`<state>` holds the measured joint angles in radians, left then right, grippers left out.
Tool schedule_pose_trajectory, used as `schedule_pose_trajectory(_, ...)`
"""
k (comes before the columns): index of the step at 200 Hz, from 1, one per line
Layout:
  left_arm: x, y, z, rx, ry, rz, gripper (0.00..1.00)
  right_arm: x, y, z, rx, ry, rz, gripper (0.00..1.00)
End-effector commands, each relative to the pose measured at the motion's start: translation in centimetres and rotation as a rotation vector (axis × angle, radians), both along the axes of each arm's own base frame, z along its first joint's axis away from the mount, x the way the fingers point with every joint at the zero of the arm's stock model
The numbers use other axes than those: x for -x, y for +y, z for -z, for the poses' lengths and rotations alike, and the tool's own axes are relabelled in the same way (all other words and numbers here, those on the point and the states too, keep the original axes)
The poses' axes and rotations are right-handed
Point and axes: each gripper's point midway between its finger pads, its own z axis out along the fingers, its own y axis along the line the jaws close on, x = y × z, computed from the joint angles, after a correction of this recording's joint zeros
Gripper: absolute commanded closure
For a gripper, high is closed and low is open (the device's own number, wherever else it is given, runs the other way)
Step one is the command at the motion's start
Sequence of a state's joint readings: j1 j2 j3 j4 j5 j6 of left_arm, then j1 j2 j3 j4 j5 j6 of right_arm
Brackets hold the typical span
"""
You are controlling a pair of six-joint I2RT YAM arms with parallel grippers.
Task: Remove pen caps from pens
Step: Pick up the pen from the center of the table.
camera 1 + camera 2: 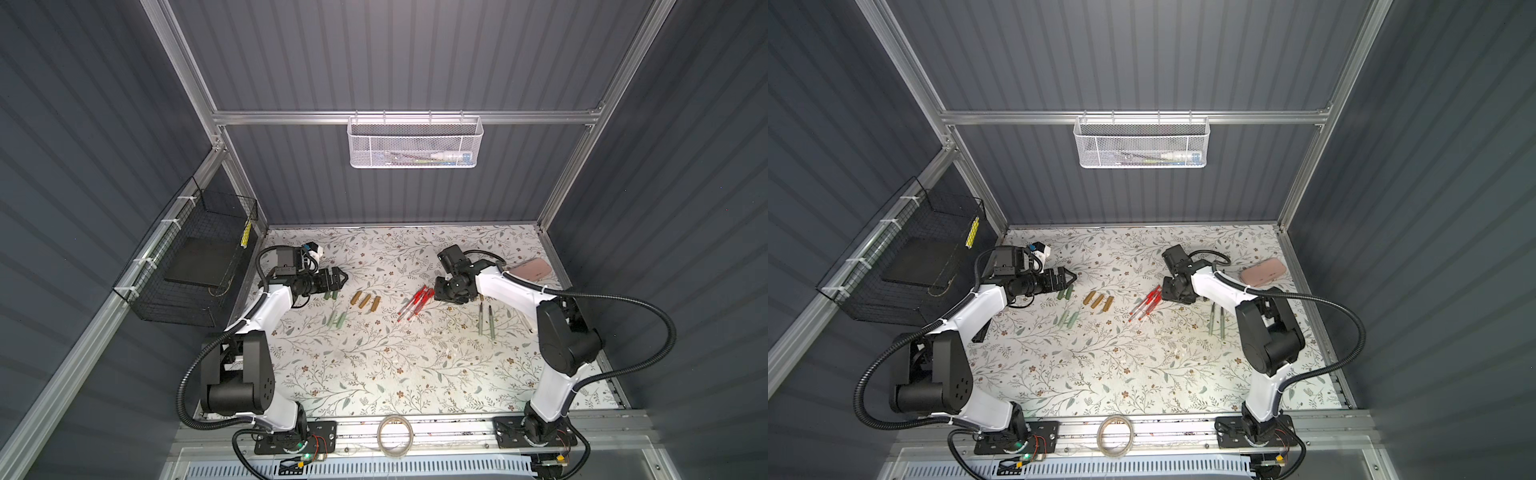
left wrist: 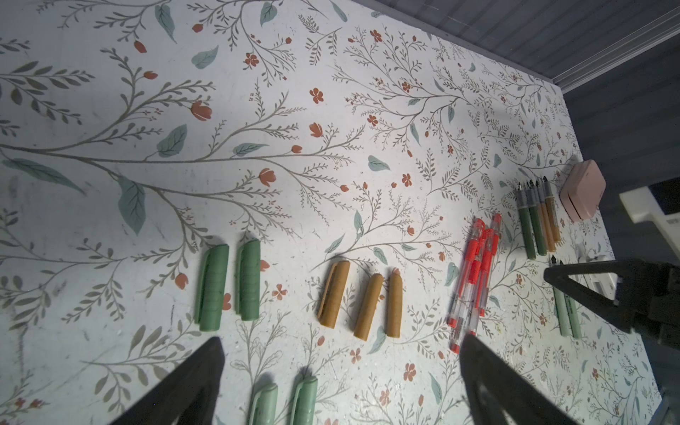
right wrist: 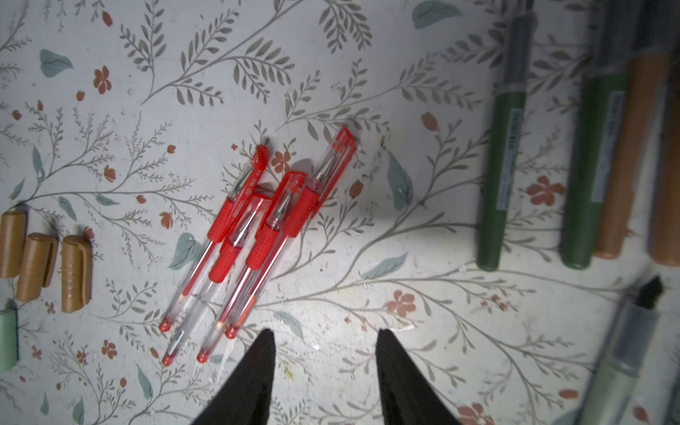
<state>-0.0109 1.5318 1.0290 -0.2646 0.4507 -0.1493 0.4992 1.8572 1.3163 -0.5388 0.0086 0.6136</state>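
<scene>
The floral-patterned surface (image 1: 374, 374) carries everything. Over its middle the right gripper (image 3: 325, 333) hovers, jaws parted and empty, just beside a heap of 4 clear-bodied pens with red trim (image 3: 257, 228), all capped. The left gripper (image 2: 342, 340) hangs wide open and empty toward the left edge. Near the right edge lie uncapped green and golden-brown pens (image 2: 539, 220); 7 loose stubby caps (image 2: 368, 301) sit left of centre. Best draw 1 red pen clear of the heap by its barrel, leaving its small red clipped cap (image 3: 344, 141) free for the left gripper.
</scene>
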Motion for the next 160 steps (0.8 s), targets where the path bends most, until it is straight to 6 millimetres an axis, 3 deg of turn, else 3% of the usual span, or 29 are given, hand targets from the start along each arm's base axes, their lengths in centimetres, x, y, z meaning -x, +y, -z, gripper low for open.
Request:
schedule_pose_trajectory(1, 0.5, 0.1, -1.3, 0.024, -0.026, -0.001, 0.0, -1.1, 0.0, 0.6, 0.022, 0.009, 0.036, 0.54)
schedule_pose_trajectory(48, 0.5, 0.5, -1.4, 0.034, -0.029, -0.015, 0.0, -2.2, 1.0, 1.8, 0.025, 0.031, 0.016, 0.55)
schedule_pose_trajectory(160, 0.5, 1.0, -1.8, 0.047, -0.032, -0.032, 0.0, -3.0, 0.7, 4.0, 0.091, 0.073, 0.019, 0.58)
